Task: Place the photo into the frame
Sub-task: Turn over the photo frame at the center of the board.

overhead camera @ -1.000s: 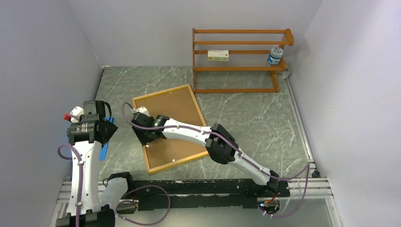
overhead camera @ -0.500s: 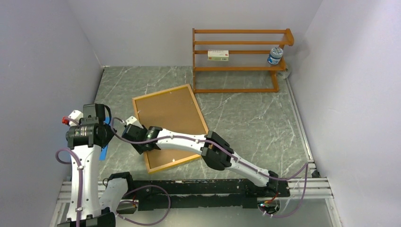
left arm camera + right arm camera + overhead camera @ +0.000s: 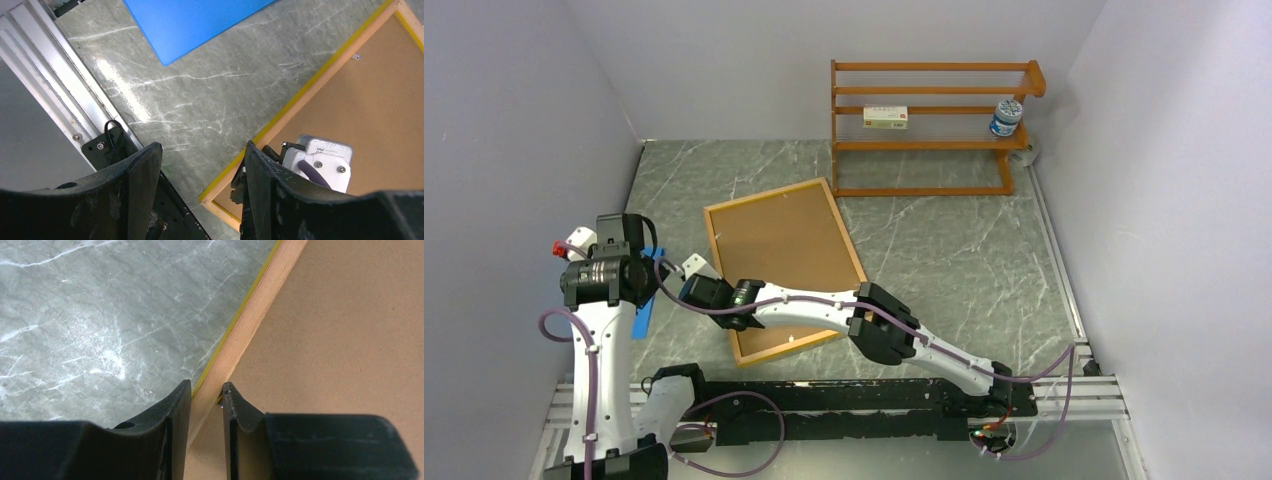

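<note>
The frame (image 3: 767, 195) lies face down in the middle of the table, wood-coloured back up, with a thin yellow edge showing. A brown backing board (image 3: 789, 240) fills it. The photo is hidden. My right gripper (image 3: 729, 318) is at the frame's left rail near the front corner. In the right wrist view it (image 3: 206, 387) is shut on that rail (image 3: 255, 315), one finger outside and one inside against the board (image 3: 340, 330). My left gripper (image 3: 202, 150) is open and empty, above the table left of the frame's rail (image 3: 300, 95).
A small blue sheet (image 3: 195, 20) lies on the table left of the frame, under the left arm (image 3: 642, 320). An orange-brown shelf rack (image 3: 929, 130) stands at the back with a small box and a bottle. An aluminium rail (image 3: 55, 90) runs along the near edge.
My right gripper has moved from over the backing board toward the near left, onto the frame's left rail. The left wrist has shifted slightly. The frame has hardly moved.
</note>
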